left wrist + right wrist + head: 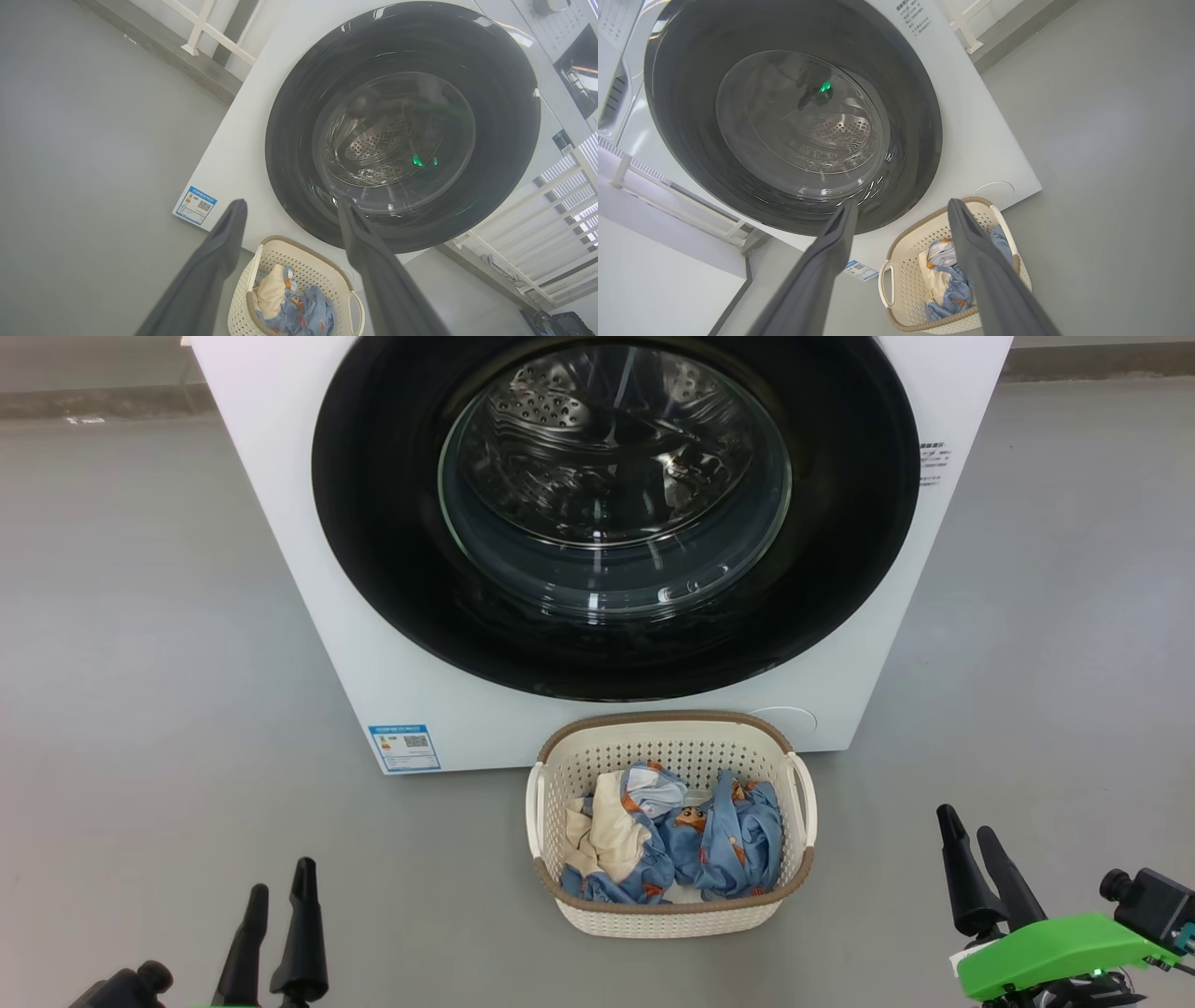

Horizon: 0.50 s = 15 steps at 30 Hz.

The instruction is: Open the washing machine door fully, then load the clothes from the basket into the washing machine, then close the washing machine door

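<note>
Left gripper (280, 882) & right gripper (966, 823) both hang w/ jaws spread wide, nothing in either. Step 1 not yet begun: washing machine door (616, 513) sits shut on the washing machine (280, 476), ahead of & above both grippers. Btwn them, slightly fwd & well apart from each, stands the basket (663, 721) w/ the clothes (691, 845) inside. Next move prob. needs one arm raised to the door's rim to pull it; no handle can be made out. Arms low, fingers pointing fwd at the machine.
</note>
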{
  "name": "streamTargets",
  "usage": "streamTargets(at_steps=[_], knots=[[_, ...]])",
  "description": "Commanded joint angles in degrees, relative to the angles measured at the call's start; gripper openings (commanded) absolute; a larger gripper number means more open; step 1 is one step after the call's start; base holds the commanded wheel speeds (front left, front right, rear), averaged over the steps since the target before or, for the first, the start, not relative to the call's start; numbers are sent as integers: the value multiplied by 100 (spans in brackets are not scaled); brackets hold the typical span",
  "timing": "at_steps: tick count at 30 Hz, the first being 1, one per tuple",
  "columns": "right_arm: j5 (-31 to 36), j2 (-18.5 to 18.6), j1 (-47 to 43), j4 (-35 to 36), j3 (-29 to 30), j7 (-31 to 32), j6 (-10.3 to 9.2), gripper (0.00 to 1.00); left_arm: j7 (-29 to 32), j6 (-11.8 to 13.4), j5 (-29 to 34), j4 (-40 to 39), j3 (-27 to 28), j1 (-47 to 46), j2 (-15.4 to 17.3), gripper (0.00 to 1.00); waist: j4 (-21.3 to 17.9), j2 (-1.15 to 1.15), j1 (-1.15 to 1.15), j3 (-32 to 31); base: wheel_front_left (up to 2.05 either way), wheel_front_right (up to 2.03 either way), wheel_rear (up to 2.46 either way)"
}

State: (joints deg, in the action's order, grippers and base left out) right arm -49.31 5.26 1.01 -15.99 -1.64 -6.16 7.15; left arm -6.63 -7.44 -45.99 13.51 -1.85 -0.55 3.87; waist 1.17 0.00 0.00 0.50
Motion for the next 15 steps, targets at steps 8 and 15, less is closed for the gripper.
streamTargets(at_steps=[8,15], knots=[[512,127,339,135,-217,-214,24,100,-198,-3,712,-187,100,-167,75,100,7,0,0,-7,0,0,0],[828,180,361,153,-308,-328,26,100,-307,-3,1212,-208,102,-177,76,100,-3,0,0,3,0,0,0]])
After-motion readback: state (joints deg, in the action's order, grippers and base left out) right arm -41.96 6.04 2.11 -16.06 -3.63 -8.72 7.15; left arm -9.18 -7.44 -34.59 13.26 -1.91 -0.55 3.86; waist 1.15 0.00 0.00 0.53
